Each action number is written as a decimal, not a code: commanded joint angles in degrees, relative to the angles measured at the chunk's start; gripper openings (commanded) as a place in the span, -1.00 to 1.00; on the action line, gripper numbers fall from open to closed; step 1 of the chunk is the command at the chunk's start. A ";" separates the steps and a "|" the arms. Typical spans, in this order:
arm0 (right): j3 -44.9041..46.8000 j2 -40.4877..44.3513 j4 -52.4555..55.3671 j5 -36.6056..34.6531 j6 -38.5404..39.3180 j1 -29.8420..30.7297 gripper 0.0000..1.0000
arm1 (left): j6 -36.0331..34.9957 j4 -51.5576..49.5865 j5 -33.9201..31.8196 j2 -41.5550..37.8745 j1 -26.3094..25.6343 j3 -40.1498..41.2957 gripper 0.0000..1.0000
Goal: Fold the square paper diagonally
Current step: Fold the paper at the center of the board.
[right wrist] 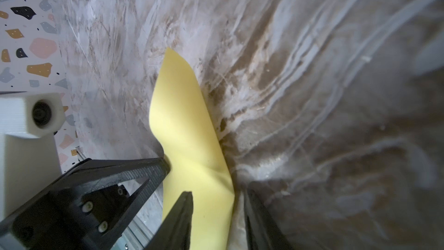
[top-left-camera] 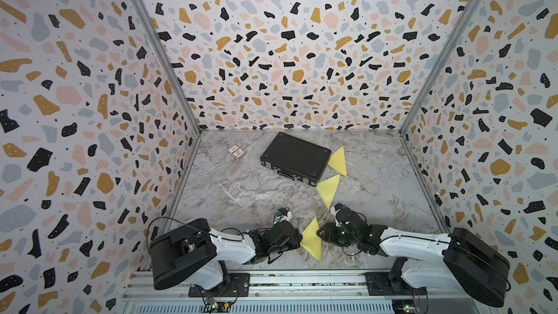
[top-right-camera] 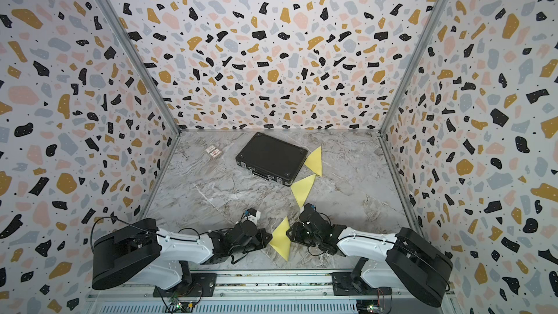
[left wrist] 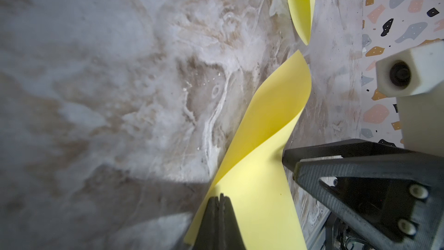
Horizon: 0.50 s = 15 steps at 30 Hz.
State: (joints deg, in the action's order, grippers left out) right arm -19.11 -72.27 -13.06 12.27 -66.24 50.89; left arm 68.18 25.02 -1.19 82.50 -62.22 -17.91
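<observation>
While the left gripper (top-left-camera: 299, 238) is pressed tight on one corner of the yellow paper (top-left-camera: 311, 238), the right gripper (top-left-camera: 318, 233) sits at the opposite side with its jaws spread. In the right wrist view its fingers (right wrist: 185, 212) stand apart, the sheet's edge lying loose between them, not pinched. In the left wrist view the fingers (left wrist: 216, 215) are together on the paper (left wrist: 259, 140).

Paper sits between the two grippers at the front of the marble table (top-left-camera: 241, 194), near the rail. Both top views show it as a triangle (top-right-camera: 280, 238): long axis runs from the rail toward the far wall, short point aimed at the left gripper (top-right-camera: 269, 238). Wrist views show it curled and twisted, not flat.

Pinched corner is hidden under the left fingers. Both wrist frames cut the sheet off. Cannot tell if it touches the table or if its layers line up.

Farther out, a nearer triangle (top-left-camera: 329, 190) of yellow paper lies just beside the black case (top-left-camera: 294, 158); a farther triangle (top-left-camera: 339, 161) touches the case's right side. Case is closed, contents unseen. Small box (top-left-camera: 236, 151) lies left of it, label too small to read.
</observation>
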 commanded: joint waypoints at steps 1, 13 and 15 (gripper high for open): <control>1.96 -3.09 -5.39 3.38 -2.76 -0.80 -0.18 | -1.13 -21.67 -0.46 2.96 -0.54 3.76 -1.00; 2.02 -6.77 -8.28 0.91 1.07 -1.77 -0.18 | -1.25 -22.55 -0.65 1.77 -0.96 3.33 -1.00; 2.06 -6.89 -11.59 2.05 2.26 -2.07 -0.18 | -1.43 -22.72 -0.58 1.88 -1.02 3.02 -1.00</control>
State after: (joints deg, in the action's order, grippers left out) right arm -18.06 -78.81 -26.20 15.79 -66.76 49.41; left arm 68.16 22.44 -1.83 80.99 -62.78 -18.37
